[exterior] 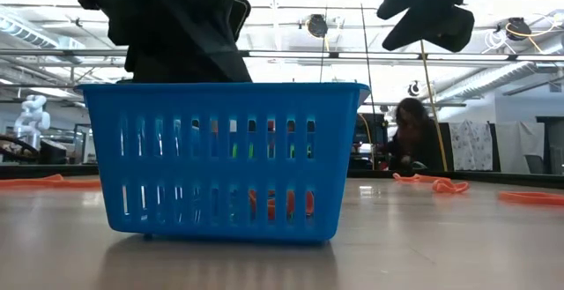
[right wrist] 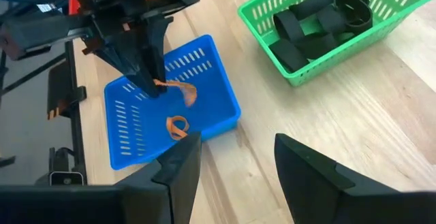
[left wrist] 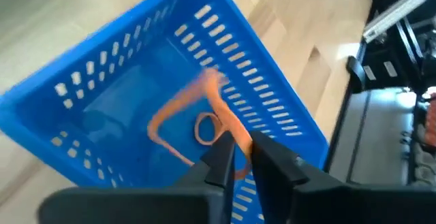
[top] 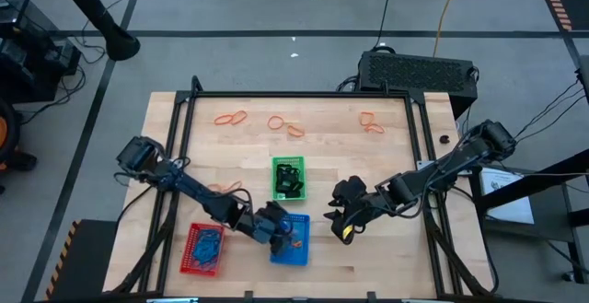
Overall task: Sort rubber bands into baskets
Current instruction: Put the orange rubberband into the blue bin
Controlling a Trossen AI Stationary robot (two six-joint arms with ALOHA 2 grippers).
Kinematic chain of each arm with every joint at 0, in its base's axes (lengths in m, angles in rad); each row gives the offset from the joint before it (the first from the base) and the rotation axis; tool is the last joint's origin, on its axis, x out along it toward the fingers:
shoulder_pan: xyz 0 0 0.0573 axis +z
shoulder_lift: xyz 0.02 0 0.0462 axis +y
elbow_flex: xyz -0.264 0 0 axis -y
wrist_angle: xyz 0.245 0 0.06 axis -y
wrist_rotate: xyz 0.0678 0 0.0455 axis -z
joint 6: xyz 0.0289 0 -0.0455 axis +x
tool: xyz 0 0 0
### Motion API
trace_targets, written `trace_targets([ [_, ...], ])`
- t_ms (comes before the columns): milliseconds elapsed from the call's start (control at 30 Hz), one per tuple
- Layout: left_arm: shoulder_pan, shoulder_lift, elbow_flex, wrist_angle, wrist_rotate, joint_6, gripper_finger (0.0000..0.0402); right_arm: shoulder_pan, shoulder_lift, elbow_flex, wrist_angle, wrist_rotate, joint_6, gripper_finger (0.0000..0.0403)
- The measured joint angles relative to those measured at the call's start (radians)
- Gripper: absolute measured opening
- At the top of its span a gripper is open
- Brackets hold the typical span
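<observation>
The blue basket (top: 304, 250) stands near the table's front edge and holds a small orange rubber band (left wrist: 206, 127). My left gripper (left wrist: 242, 157) hangs over it, fingers nearly together, with another orange rubber band (right wrist: 182, 92) at their tips. The red basket (top: 190, 248) to its left holds blue bands. The green basket (right wrist: 320, 20) farther back holds black bands. My right gripper (right wrist: 235, 173) hovers open and empty above the table, to the right of the blue basket. My left gripper has one end of the orange band (left wrist: 240, 141) between its two fingertips. The fingers slant down into the blue basket from the table's left. The rest of the band (left wrist: 204, 91) trails off the tips above the basket floor, slack and blurred.
Loose orange bands lie along the table's far side (top: 232, 117) (top: 285, 124) (top: 372, 121) and beside my left arm (top: 226, 188). A black frame (top: 304, 94) borders the work area. A person (exterior: 410, 136) is in the room beyond the table.
</observation>
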State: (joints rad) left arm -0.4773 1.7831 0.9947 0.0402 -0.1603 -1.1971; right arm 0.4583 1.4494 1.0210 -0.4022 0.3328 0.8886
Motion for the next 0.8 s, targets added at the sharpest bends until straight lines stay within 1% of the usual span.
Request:
trace_targets([
  [133, 0.015, 0.000, 0.002, -0.002, 0.070, 0.002, 0.0082, 0.000, 0.000, 0.000, 0.000, -0.002, 0.000, 0.0178],
  [233, 0.028, -0.002, 0.037, -0.056, 0.128, 0.022, 0.0098, 0.000, 0.000, 0.000, 0.000, -0.013, 0.002, 0.0178],
  [300, 0.036, -0.004, 0.072, -0.138, 0.135, 0.050, 0.0101, 0.000, 0.000, 0.000, 0.000, -0.022, 0.009, 0.0178],
  [433, 0.050, -0.004, 0.165, -0.308, 0.126, 0.158, 0.0103, 0.000, 0.000, 0.000, 0.001, -0.024, 0.027, 0.0178],
  [500, 0.052, -0.004, 0.220, -0.402, 0.108, 0.216, 0.0103, 0.000, 0.000, 0.000, 0.001, -0.024, 0.041, 0.0178],
  [600, 0.052, -0.006, 0.294, -0.591, 0.063, 0.282, 0.0104, 0.000, 0.000, 0.000, 0.001, -0.024, 0.069, 0.0178],
  [700, 0.059, -0.046, 0.330, -0.770, 0.034, 0.319, 0.0104, 0.002, 0.000, 0.000, 0.004, -0.029, 0.101, 0.0178],
  [800, 0.078, -0.111, 0.332, -0.925, 0.005, 0.324, 0.0104, 0.005, 0.000, 0.000, 0.013, -0.053, 0.124, 0.0178],
])
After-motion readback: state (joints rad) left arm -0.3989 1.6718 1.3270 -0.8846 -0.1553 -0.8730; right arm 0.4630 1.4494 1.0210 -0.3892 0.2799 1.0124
